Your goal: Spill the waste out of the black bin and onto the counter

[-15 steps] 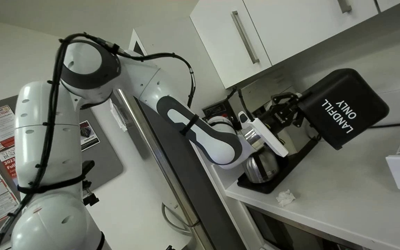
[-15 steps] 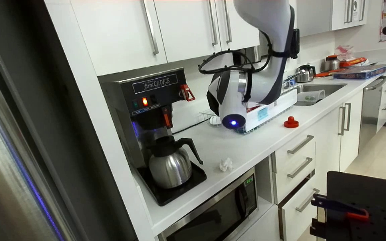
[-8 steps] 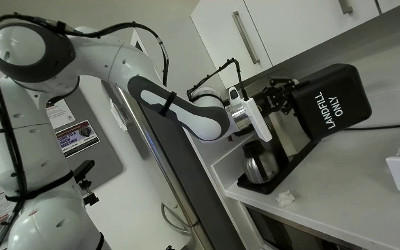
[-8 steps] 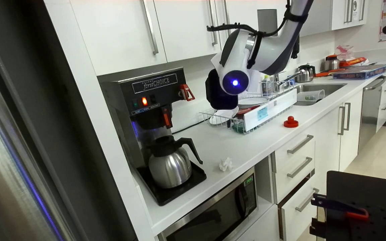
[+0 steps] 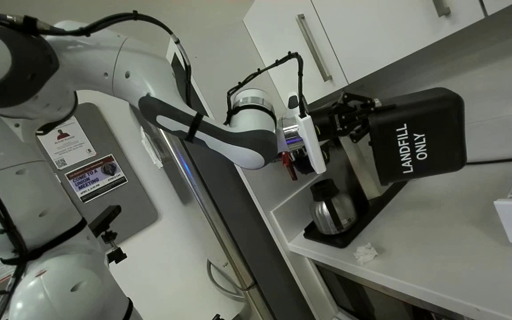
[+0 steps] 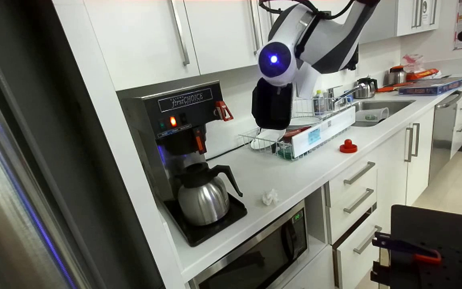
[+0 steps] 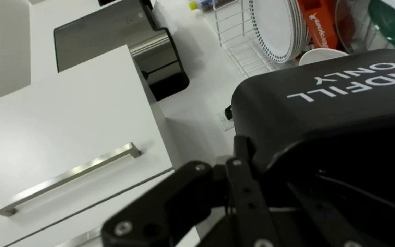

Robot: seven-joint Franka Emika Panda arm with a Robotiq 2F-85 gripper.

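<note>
Hand (image 5: 379,111) pinching bin (image 5: 420,133) by its edge, higher than coffee pot (image 6: 203,198). One-sided grip could twist, dropping bin; scrap (image 6: 270,197) already on counter (image 6: 255,172) near pot.

- Counter (image 6: 247,172), below the claw (image 5: 379,109)
- Lower than the claw: scrap (image 6: 270,197)
- Near the claw: coffee maker (image 6: 175,136)
- Lower, ahead: dish rack (image 6: 327,130)
- Well apart: red knob (image 6: 348,147), pot (image 6: 364,90), box (image 6: 433,86)

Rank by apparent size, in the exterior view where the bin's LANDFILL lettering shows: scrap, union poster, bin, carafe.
Largest to smallest, as they look there:
1. Bin: plainly the largest.
2. Carafe and union poster: too alike to rank.
3. Scrap: plainly the smallest.
</note>
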